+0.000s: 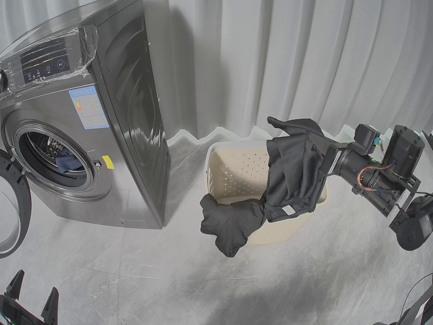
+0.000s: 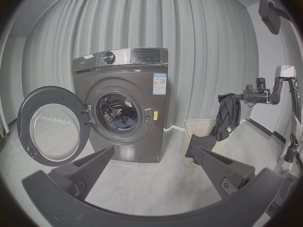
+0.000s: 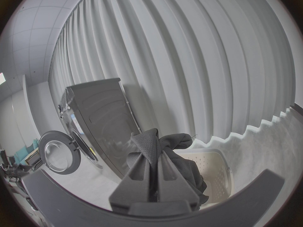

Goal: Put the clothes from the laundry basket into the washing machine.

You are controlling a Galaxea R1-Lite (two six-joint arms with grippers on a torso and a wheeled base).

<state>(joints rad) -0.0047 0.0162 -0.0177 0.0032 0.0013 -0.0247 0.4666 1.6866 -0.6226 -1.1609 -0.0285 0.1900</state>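
My right gripper [image 1: 318, 141] is shut on a dark grey garment [image 1: 288, 177] and holds it above the cream laundry basket [image 1: 234, 168]. Another dark garment drapes over the basket's front rim. In the right wrist view the fingers [image 3: 169, 174] pinch a bunched fold of the garment [image 3: 151, 145]. The grey washing machine [image 1: 85, 113] stands to the left, its round door [image 1: 11, 204] swung wide, with a blue garment [image 1: 67, 162] inside the drum. My left gripper [image 1: 31, 294] is open low at the front left, holding nothing, facing the machine [image 2: 126, 107].
White curtains [image 1: 279, 46] hang behind the basket and machine. The marble floor [image 1: 149, 267] lies between the machine and the basket. The swung door [image 2: 50, 126] juts out to the machine's left.
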